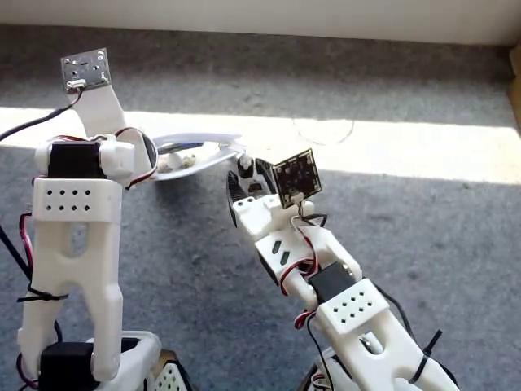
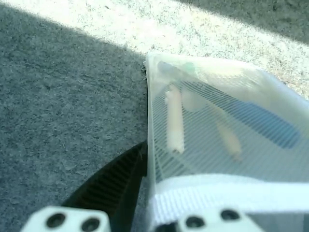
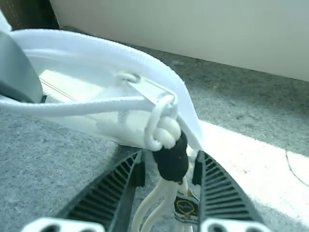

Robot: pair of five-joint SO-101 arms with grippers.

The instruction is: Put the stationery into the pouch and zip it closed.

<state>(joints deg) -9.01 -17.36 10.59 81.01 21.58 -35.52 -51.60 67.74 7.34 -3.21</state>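
The white mesh pouch (image 1: 199,151) hangs between the two arms, a little above the carpet. Through its mesh (image 2: 217,121) I see a cream pen (image 2: 174,121), a second cream stick (image 2: 227,137) and a blue item (image 2: 270,125). My left gripper (image 1: 151,159) is shut on the pouch's webbing edge (image 2: 217,195); one black finger (image 2: 116,186) shows beside it and the other is hidden. The pouch mouth (image 3: 96,53) gapes. My right gripper (image 3: 169,157) stands open at the slider end, with a finger on either side of the zipper pull's black bead (image 3: 171,159).
Grey carpet (image 1: 187,269) covers the floor, and a bright sunlit band (image 1: 391,147) crosses it behind the pouch. A thin wire loop (image 1: 326,130) lies in that band. A pale wall (image 1: 285,16) runs along the far edge.
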